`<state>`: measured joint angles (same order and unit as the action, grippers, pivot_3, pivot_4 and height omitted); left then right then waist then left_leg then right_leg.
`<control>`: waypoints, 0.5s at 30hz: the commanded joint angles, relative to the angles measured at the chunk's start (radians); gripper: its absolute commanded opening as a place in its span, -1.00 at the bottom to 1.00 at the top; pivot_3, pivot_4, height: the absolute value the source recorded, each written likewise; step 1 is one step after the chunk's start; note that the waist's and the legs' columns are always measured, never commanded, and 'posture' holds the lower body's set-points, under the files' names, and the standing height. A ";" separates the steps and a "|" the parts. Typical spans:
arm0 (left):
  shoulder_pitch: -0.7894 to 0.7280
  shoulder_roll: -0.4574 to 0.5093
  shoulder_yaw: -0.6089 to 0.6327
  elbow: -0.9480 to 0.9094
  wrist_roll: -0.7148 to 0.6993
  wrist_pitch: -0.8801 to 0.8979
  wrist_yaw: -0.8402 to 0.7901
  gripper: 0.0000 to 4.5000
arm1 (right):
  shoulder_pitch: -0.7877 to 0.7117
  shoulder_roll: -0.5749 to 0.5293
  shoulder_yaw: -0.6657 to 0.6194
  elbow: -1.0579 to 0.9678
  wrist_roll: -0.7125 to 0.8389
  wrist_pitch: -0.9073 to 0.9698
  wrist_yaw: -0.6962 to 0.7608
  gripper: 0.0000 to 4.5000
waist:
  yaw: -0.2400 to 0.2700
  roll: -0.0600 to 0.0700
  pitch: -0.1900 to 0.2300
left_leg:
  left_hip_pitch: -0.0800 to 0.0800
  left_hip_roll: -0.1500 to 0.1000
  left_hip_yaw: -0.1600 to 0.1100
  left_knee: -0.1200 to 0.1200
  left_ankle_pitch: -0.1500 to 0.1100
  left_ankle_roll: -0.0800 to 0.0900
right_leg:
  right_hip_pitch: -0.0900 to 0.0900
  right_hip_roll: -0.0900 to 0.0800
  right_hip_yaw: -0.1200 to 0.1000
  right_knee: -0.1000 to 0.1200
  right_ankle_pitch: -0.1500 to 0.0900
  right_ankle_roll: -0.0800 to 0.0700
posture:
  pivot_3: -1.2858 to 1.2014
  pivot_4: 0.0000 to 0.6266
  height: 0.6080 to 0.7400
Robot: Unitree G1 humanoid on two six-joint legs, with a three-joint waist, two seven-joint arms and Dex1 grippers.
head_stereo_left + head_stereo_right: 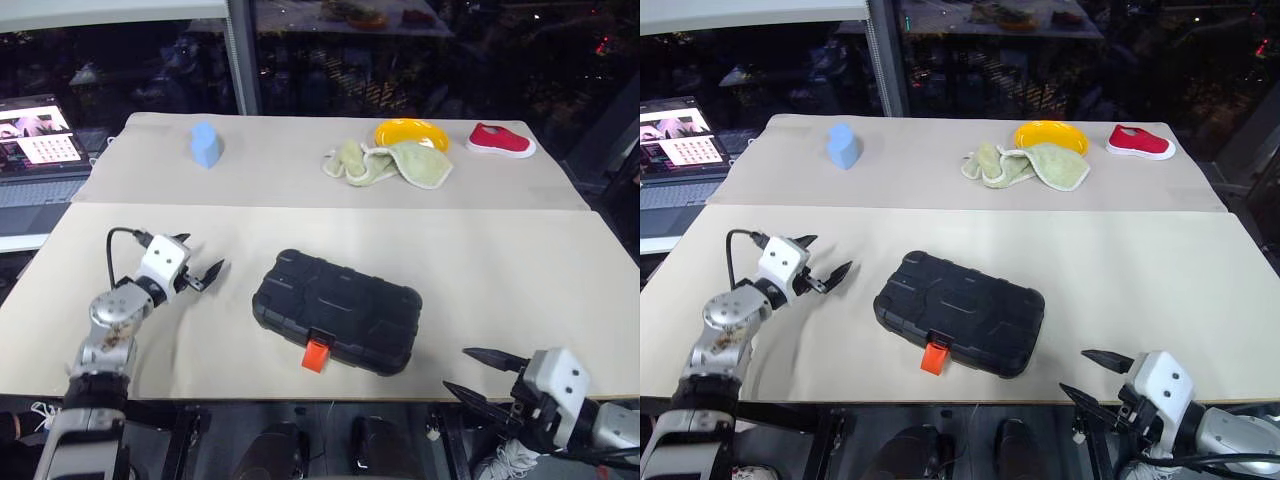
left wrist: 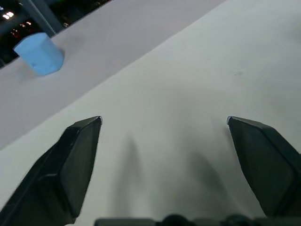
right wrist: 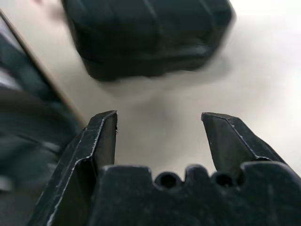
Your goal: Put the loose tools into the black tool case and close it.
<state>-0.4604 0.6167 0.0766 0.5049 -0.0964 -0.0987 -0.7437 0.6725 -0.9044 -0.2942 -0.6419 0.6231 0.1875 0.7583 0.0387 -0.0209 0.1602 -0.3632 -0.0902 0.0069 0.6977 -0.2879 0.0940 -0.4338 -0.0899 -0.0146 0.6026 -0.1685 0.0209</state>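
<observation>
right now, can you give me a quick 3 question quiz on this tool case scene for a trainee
1. True or false: the black tool case lies shut on the near table.
2. Which thing on the far table lies partly over the yellow plate? A) red shoe B) green cloth C) blue block
3. Fill in: the case's orange latch faces the ___ edge of the table.

Key
1. True. Only its ribbed shell shows, and no loose tools lie on the table.
2. B.
3. Near. The left gripper and right gripper are both open, clear of the case.
</observation>
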 commanded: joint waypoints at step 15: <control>-0.619 -0.197 -0.285 0.608 0.210 -0.278 -0.339 -0.96 | -0.316 0.043 0.330 -0.047 -0.205 0.211 -0.030 -1.00 | -0.003 -0.006 0.001 | -0.022 -0.003 0.000 0.006 0.002 0.000 | -0.012 0.000 -0.003 -0.007 0.007 -0.003 | 0.03 -0.52 1.00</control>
<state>-1.0449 0.4136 -0.2045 1.1002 0.0977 -0.3455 -1.0693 0.3752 -0.8702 0.0401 -0.6901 0.4342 0.3961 0.7434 0.0357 -0.0268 0.1608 -0.3864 -0.0936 0.0067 0.7041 -0.2860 0.0941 -0.4470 -0.0897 -0.0178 0.5956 -0.1609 0.0185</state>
